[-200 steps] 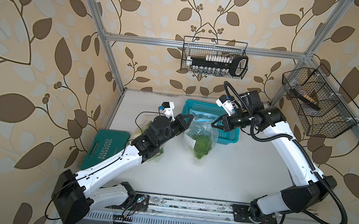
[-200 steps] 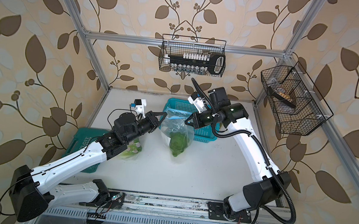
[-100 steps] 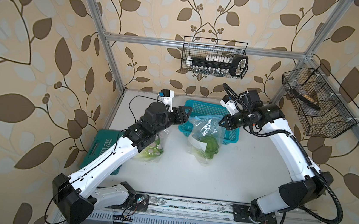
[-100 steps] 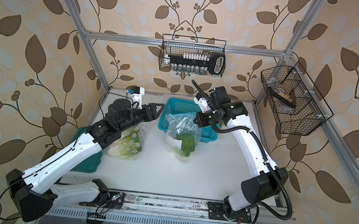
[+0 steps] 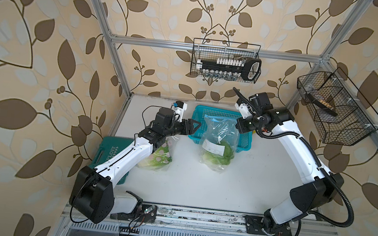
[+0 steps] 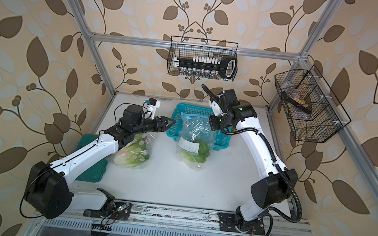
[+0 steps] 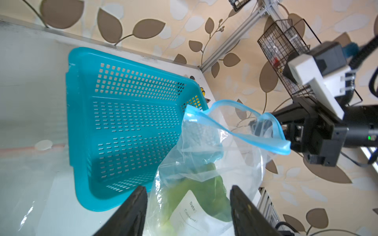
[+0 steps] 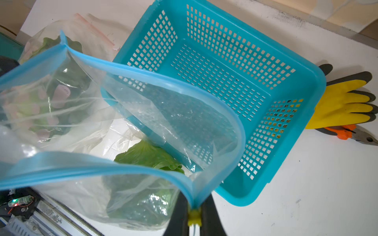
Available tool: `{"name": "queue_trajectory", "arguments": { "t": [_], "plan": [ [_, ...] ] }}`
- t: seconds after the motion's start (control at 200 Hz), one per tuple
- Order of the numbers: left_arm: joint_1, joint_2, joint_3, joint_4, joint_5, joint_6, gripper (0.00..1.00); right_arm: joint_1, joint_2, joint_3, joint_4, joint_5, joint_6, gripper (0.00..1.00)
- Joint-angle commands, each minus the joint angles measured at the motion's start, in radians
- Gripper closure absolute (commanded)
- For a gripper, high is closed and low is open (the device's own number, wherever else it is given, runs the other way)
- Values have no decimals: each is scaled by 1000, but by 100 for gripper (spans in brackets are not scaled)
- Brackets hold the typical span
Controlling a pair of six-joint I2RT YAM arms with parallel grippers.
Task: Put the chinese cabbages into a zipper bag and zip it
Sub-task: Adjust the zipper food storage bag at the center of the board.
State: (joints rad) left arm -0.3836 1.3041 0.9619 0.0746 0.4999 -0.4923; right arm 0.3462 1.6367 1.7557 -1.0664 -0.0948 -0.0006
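The chinese cabbages show as crumpled bright green leaves with paler parts, sitting low in a clear zipper bag; how many are inside cannot be told. The bag hangs upright, its base apparently resting on the white table just in front of the teal basket, and it has a white label on its front. Its blue zip strip gapes in a wide loop, unsealed. The right fingers are pressed together on one end of that strip and hold the bag's top up. The right arm arches from its base over the table's right side, with the wrist bent down toward the basket. The left fingers stand apart and hold nothing; they point at the bag from beside the basket's left near corner, clear of the plastic. The left forearm stretches low over a pink-dotted bag that lies on the table and also holds cabbage.
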Motion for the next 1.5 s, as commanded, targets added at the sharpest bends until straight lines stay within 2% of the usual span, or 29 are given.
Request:
{"name": "queue_trajectory", "arguments": {
  "t": [0.0,0.06,0.305,0.465,0.695,0.89,1.19,1.245,1.345,1.414,1.494],
  "plan": [
    [28,39,-8,176,85,37,47,-4,14,-22,30,21,1,100],
    [49,97,12,240,164,-12,53,-5,4,-43,53,10,1,100],
    [65,308,108,374,399,-71,51,-4,-42,-108,125,9,-17,100],
    [66,345,147,389,434,-53,48,-4,-59,-136,145,5,-25,100],
    [71,352,202,289,496,41,56,-4,-92,-166,177,8,-36,100],
    [68,414,275,232,531,54,68,-4,-87,-163,191,-11,-27,100],
    [65,427,269,271,534,58,83,-4,-87,-161,184,-2,-32,100],
    [64,423,267,280,532,51,90,-4,-90,-157,180,-3,-30,100],
    [65,373,253,263,510,65,100,-5,-105,-150,174,-1,-30,100],
    [66,307,226,222,461,94,100,-5,-125,-142,168,-1,-27,100],
    [68,217,183,174,411,139,100,-4,-177,-163,194,-56,-37,100]
  ]
}}
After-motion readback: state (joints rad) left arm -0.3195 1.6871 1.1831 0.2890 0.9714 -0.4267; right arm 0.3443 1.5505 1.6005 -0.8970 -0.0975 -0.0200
